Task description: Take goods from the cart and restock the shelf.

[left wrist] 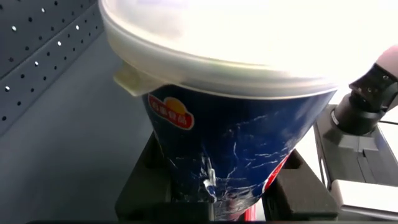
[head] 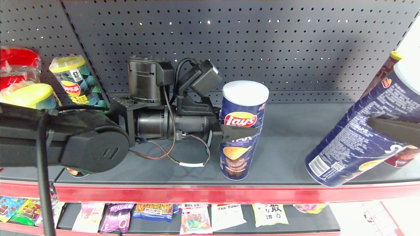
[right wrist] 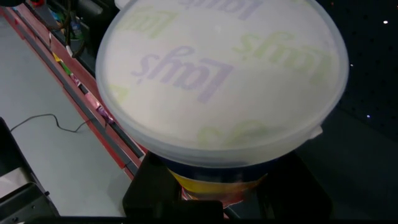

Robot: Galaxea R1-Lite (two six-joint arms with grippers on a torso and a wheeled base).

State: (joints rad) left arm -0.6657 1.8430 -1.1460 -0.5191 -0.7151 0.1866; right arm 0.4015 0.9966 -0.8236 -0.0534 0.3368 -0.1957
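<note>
While each is pinched, count 2 | left hand: upright can | right hand: tilted can

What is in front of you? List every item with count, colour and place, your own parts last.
upright chip can: one, blue with white lid, centre of the shelf
tilted chip can: one, blue with white lid, right end of the shelf
dark red can: one, yellow lid, behind the tilted chip can
yellow-lidded tubs: two, patterned, left end of the shelf
red packs: count unclear, far left
snack packets: several, mixed colours, lower shelf
shelf: one, grey with red front edge
pegboard: one, dark grey, behind
left gripper: black, shut on the upright chip can
right gripper: black, shut on the tilted chip can
</note>
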